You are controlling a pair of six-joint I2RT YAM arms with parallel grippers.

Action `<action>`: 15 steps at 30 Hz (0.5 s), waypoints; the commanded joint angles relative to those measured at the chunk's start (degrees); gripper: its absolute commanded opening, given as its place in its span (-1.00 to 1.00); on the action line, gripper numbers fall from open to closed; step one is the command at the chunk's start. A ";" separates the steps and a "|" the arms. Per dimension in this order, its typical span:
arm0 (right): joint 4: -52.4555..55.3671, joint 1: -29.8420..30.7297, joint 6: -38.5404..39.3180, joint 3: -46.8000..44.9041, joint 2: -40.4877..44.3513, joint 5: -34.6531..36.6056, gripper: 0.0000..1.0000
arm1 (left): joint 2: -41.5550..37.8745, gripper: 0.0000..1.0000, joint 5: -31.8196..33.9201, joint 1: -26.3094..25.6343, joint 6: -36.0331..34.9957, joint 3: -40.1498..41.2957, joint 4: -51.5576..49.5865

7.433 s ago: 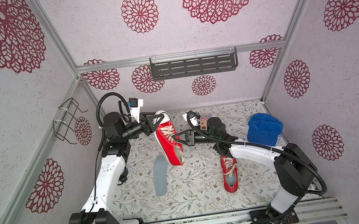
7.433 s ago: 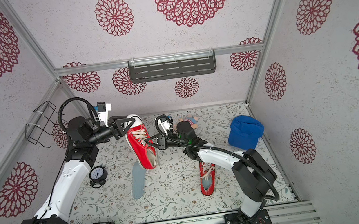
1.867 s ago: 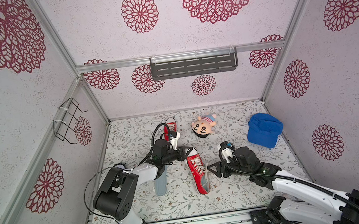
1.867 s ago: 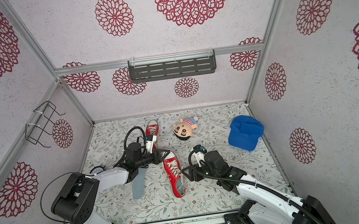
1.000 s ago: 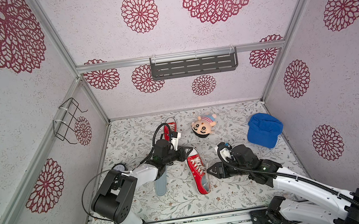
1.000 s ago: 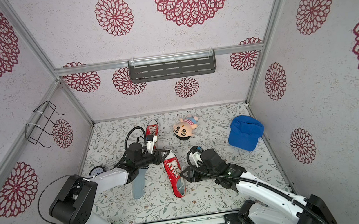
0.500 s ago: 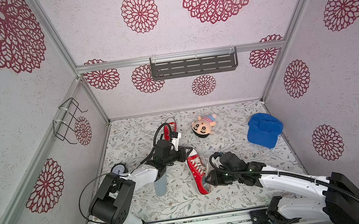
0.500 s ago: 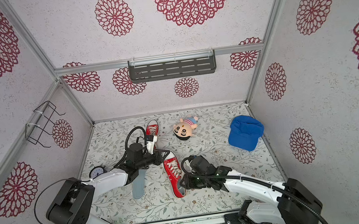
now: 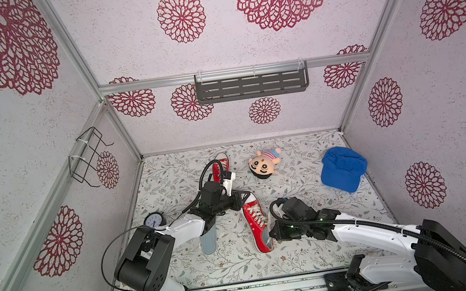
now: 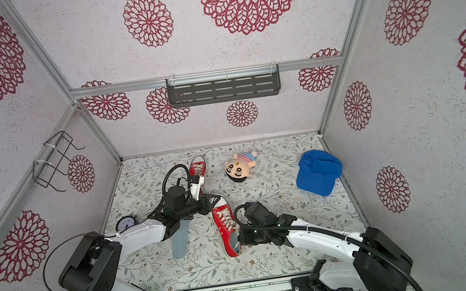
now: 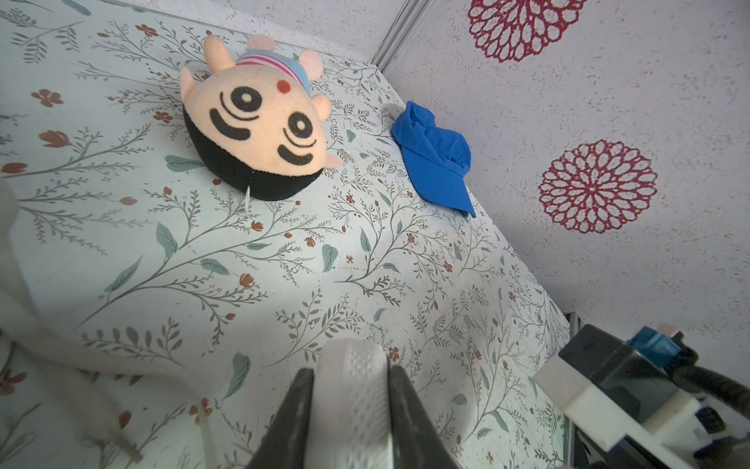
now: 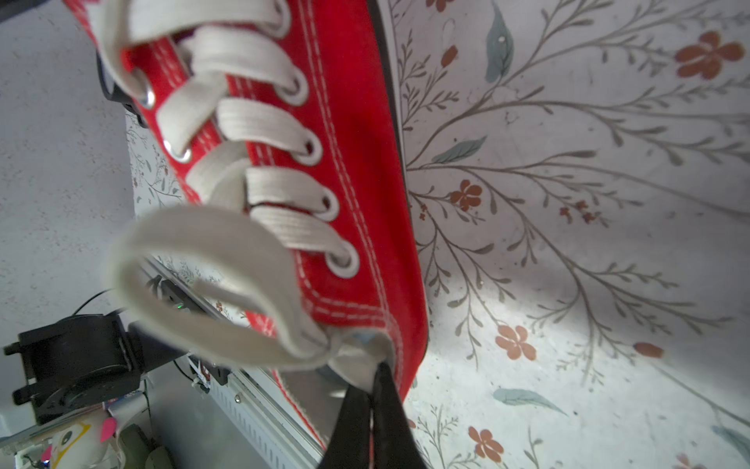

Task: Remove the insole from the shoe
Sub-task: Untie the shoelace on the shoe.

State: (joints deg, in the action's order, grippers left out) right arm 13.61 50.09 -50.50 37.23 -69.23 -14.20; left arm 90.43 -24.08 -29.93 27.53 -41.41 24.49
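Observation:
A red shoe (image 9: 254,221) (image 10: 226,226) is held tilted over the floral floor, toe toward the back. My left gripper (image 9: 240,198) (image 11: 351,406) is shut on its white rubber toe cap (image 11: 352,390). My right gripper (image 9: 270,234) (image 12: 375,373) is at the shoe's heel opening, jaws shut. Its tips press against white fabric at the tongue's end (image 12: 361,357), beside the red side wall. I cannot tell if anything is pinched. The grey insole (image 12: 312,385) shows dimly inside the opening.
A loose grey-blue insole (image 9: 209,242) lies beside the shoe, partly under my left arm. A second red shoe (image 9: 222,164), a doll head (image 9: 263,165), a blue cap (image 9: 344,173) and a clock (image 9: 154,220) lie around.
My right gripper has moved toward the front to the shoe's heel opening and shut there. The left gripper has kept its hold on the toe.

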 commanded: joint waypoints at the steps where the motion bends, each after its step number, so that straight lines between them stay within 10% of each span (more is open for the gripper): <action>1: 6.67 0.32 2.62 3.87 2.90 3.43 -1.00 | -2.27 -1.00 1.68 -0.48 -2.98 -0.87 0.91; 9: 28.44 -2.44 8.61 9.10 12.01 12.11 -1.00 | -3.49 -1.00 3.68 -0.13 -5.63 -0.71 -0.92; 15: 39.65 -16.48 14.79 13.89 20.85 22.37 -1.00 | -2.93 -1.00 2.45 -0.09 -6.52 -1.04 -1.20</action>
State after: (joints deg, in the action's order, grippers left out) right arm 44.03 37.71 -40.34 47.88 -51.68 -0.32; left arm 88.53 -22.04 -30.17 24.84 -41.41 22.09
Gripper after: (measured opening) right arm 0.050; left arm 0.282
